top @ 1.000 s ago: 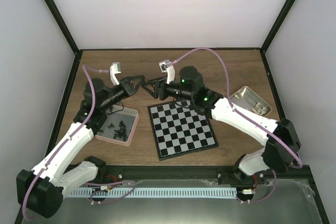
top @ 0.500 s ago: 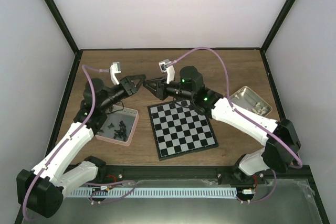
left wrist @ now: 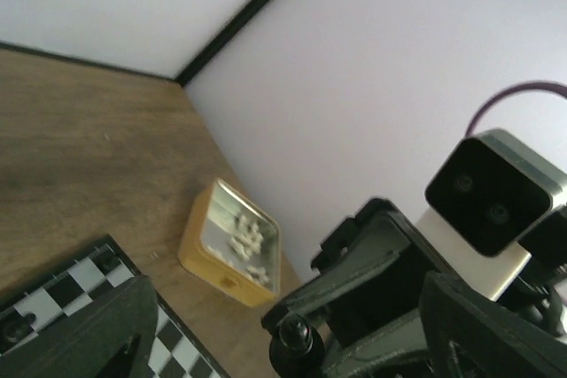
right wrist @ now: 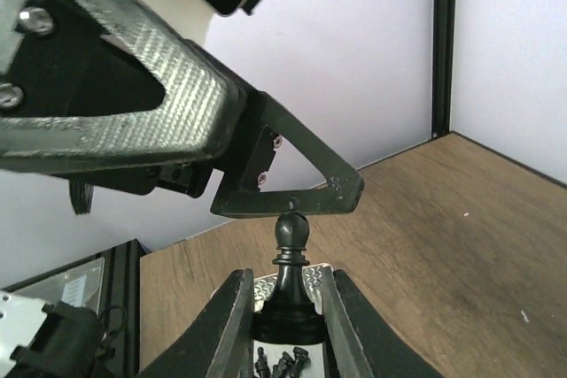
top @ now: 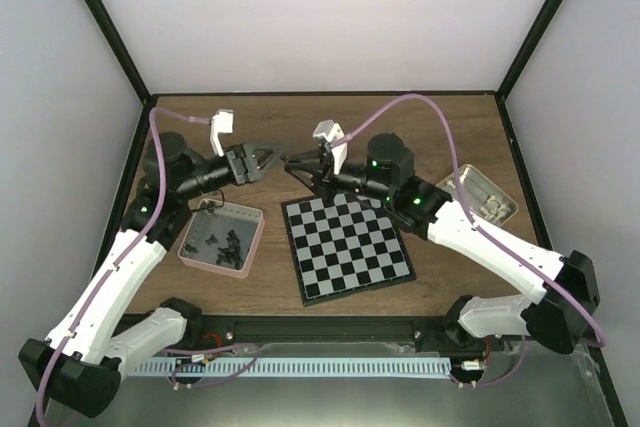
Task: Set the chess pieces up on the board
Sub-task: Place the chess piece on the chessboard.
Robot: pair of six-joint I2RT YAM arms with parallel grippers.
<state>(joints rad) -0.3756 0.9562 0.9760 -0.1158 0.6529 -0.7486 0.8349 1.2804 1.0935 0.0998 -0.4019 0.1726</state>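
Observation:
In the air behind the board (top: 345,247), my two grippers meet tip to tip. My right gripper (right wrist: 285,300) is shut on the base of a black bishop (right wrist: 291,263), which stands upright between its fingers. My left gripper (top: 266,159) is open, its fingers (right wrist: 292,194) spread to either side of the bishop's head (left wrist: 297,335) without touching it. More black chess pieces (top: 222,242) lie in a pink-rimmed tray (top: 252,247) left of the board. Whitish pieces (top: 488,200) lie in a tan tin (top: 462,179) to its right.
The enclosure's black frame posts and pale walls close in the brown table (top: 420,127) at the back and both sides. The tin (left wrist: 232,245) and a corner of the board (left wrist: 53,294) show in the left wrist view.
My left gripper has opened and let go of the black bishop, and my right gripper has shut on it. Both arms have shifted, the right elbow swinging outward.

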